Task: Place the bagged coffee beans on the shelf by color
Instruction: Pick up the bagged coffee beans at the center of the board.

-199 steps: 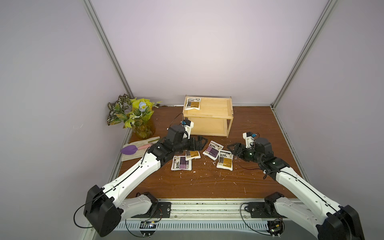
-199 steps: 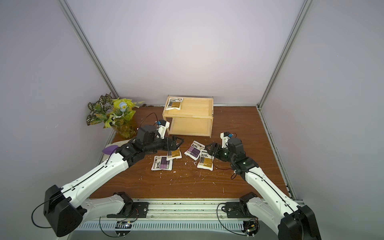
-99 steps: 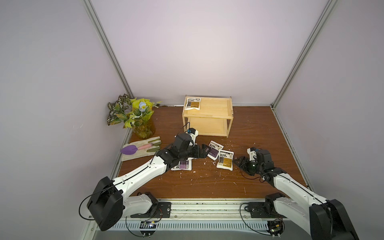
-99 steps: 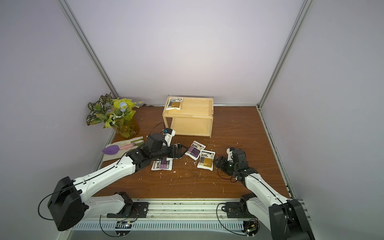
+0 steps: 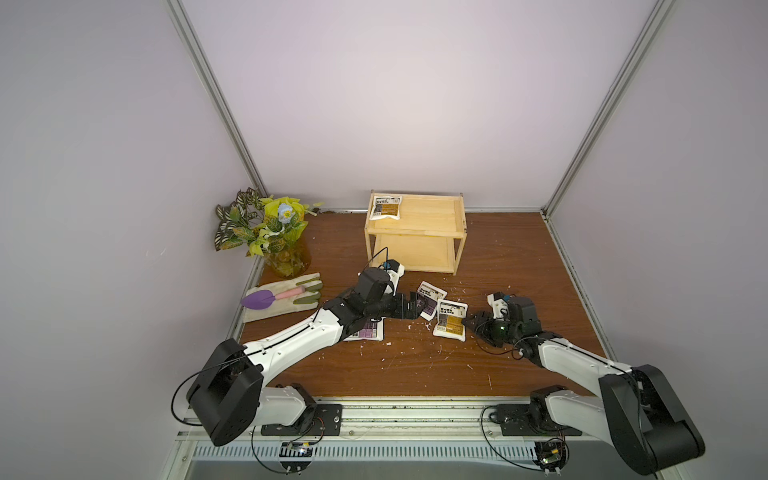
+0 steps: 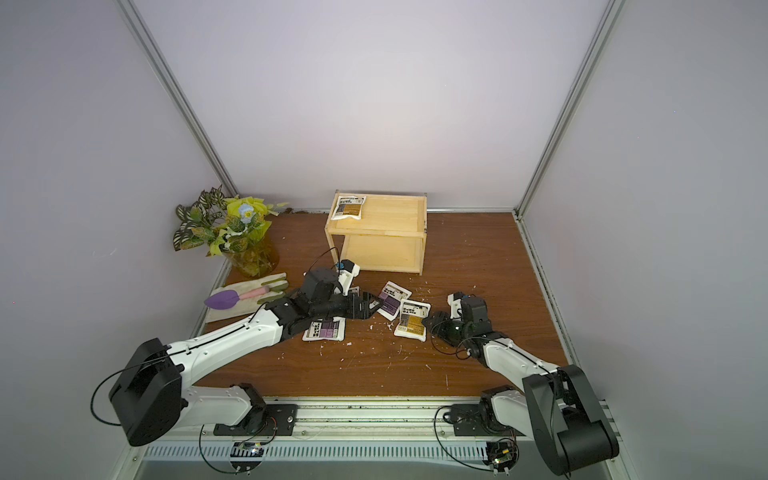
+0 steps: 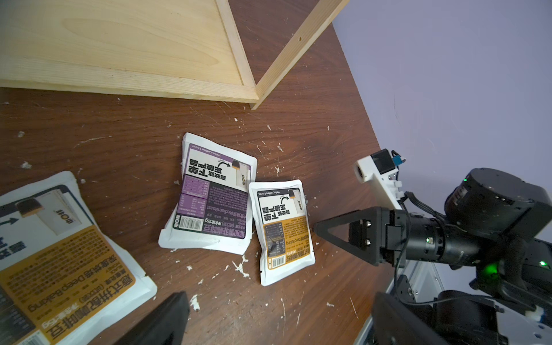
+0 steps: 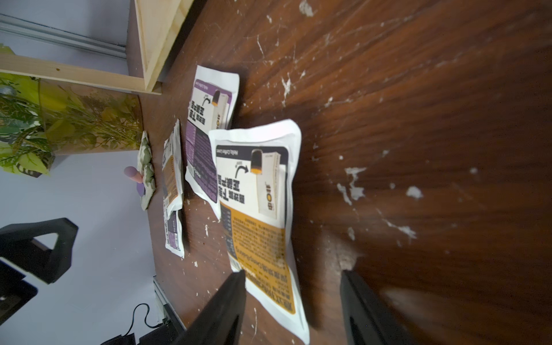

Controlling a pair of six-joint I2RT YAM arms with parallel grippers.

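Table [image 5: 415,365]: brown wood, flecked with white crumbs.
Shelf [image 5: 419,232]: pale two-tier rack, standing at the back.
Plant [image 5: 266,228]: in an amber vase, far left corner.
Glove [image 5: 274,311]: pale, flat near the plant, purple trowel [image 5: 262,298] on it.
Shelved pouch [image 5: 386,208]: golden-brown, flat on the top tier's left end.
Floor pouches: purple pouch [image 7: 212,203] and golden pouch [image 7: 283,230] side by side, edges overlapping, in front of the shelf; second purple pouch [image 6: 326,329] partly under the left arm; another golden pouch [image 7: 59,254] beside it.
Right claw [image 8: 292,273]: low at the table, jaws moderately apart, straddling the golden pouch's near corner, one finger over its edge; nothing clamped.
Left claw [image 5: 420,306]: spread wide, empty, hanging over the purple pouch's edge.
Change: left claw shifted from the shelf's front toward the purple pouch; right arm drawn back and lowered; pouches unmoved.
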